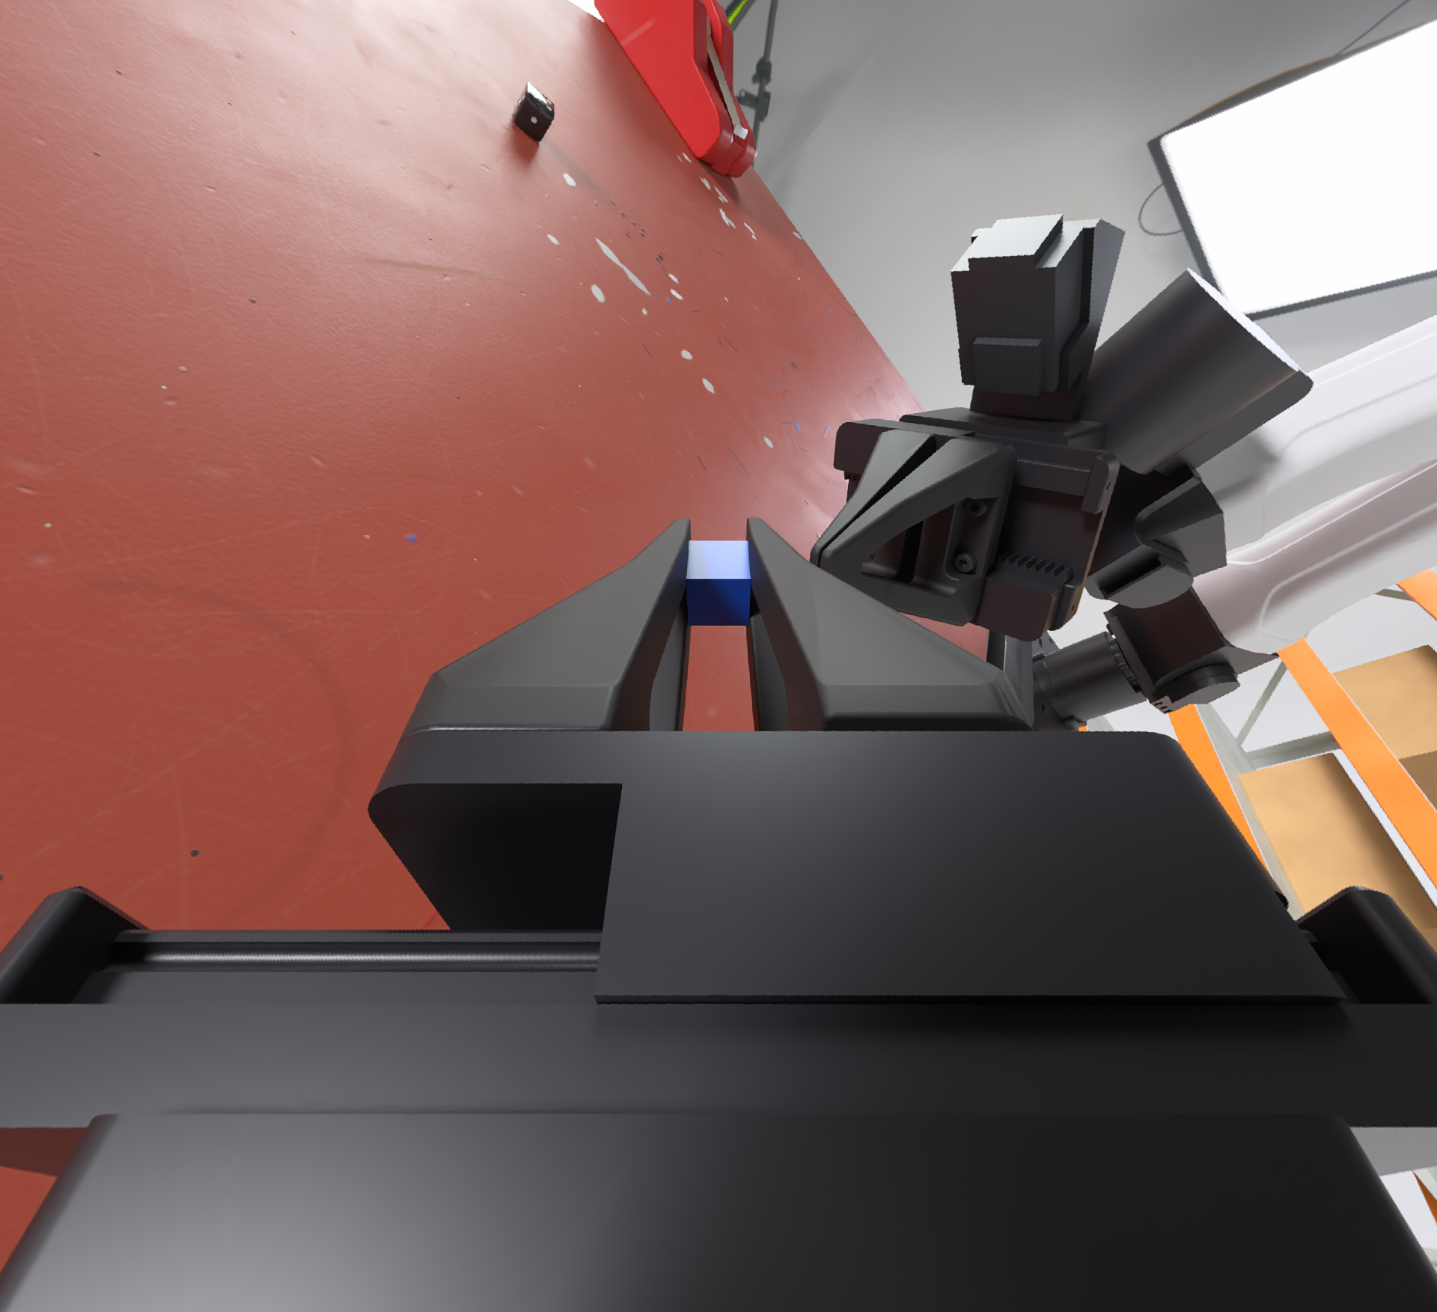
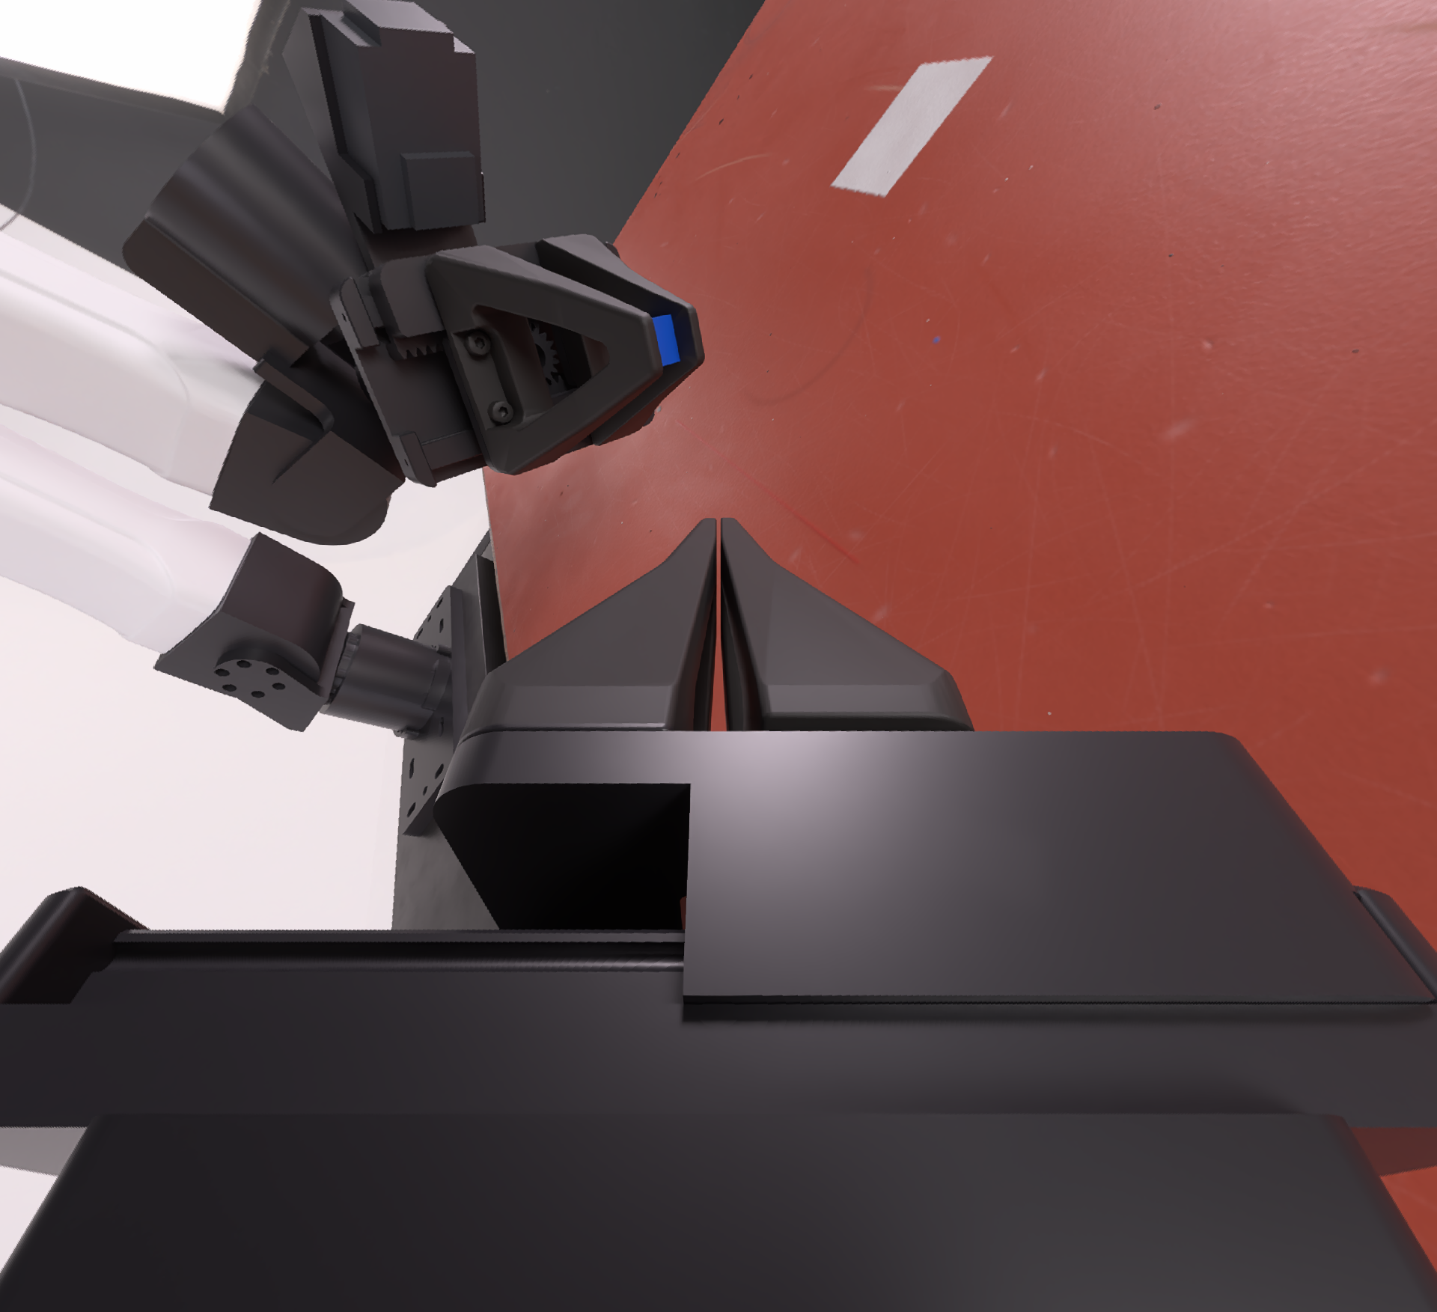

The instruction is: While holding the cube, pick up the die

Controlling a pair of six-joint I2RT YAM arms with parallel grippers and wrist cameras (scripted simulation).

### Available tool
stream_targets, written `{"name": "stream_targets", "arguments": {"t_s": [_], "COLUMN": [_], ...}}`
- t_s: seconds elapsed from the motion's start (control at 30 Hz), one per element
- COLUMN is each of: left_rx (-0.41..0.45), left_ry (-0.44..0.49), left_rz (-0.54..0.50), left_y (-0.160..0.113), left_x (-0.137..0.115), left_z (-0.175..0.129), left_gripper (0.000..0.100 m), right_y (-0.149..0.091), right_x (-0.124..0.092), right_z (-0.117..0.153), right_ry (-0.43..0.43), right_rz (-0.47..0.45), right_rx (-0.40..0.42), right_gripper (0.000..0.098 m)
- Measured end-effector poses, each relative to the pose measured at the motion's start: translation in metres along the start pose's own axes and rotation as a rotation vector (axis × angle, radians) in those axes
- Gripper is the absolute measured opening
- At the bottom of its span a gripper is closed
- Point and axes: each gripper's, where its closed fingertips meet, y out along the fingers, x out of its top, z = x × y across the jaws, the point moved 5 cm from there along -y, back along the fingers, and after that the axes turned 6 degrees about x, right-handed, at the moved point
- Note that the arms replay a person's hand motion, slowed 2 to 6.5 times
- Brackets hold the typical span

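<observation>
Scuffed matt table (image 1: 311, 341), glossy cube (image 1: 718, 579)

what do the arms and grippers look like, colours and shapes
Both grippers, left gripper and right gripper, are matte dark grey to black, with two wedge-shaped fingers tapering to thin tips on a flat, wide body with a slide rail. Seen side-on, each finger is an open triangular frame with screws and a toothed rack. The arm links are glossy white with dark joints. No cables or markings show.

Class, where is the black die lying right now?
In the left wrist view, the die sits on the red table, upper left, beside the red case, untouched.
</observation>
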Motion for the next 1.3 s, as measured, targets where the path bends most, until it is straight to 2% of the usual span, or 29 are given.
{"name": "stream_targets", "arguments": {"t_s": [1.3], "left_rx": [0.001], "left_ry": [-0.004], "left_rz": [0.001], "left_y": [0.0004], "left_x": [0.0004], "left_z": [0.0004], "left_gripper": [0.012], "right_y": [0.0006], "right_x": [0.0001], "right_z": [-0.0027], "right_ry": [0.032], "right_rz": [-0.002], "right_rx": [-0.014], "right_gripper": [0.0009]}}
